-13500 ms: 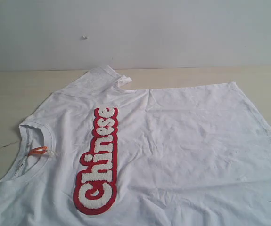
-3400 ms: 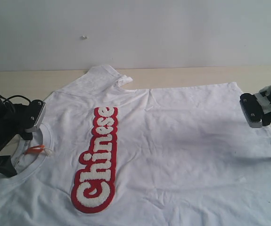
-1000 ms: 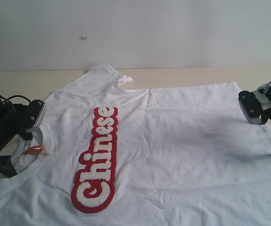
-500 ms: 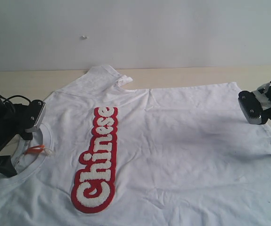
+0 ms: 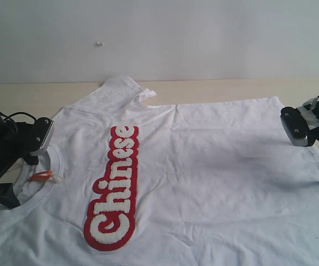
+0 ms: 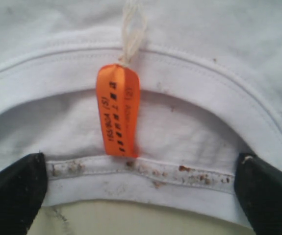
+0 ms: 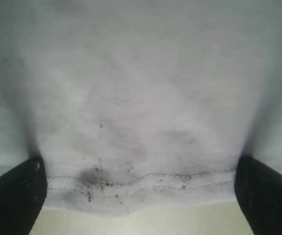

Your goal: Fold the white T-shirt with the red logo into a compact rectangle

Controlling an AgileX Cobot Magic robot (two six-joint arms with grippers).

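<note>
Straddling collar point(image 6: 180, 172), left pincer point(image 6: 141, 193) agape, right pincer point(image 7: 141, 196) agape at hem point(image 7: 145, 183)

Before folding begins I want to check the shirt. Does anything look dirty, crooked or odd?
Yes. The white T-shirt has a dark smudge on its hem, brownish specks along the collar, and the far sleeve's cuff is turned over.
</note>
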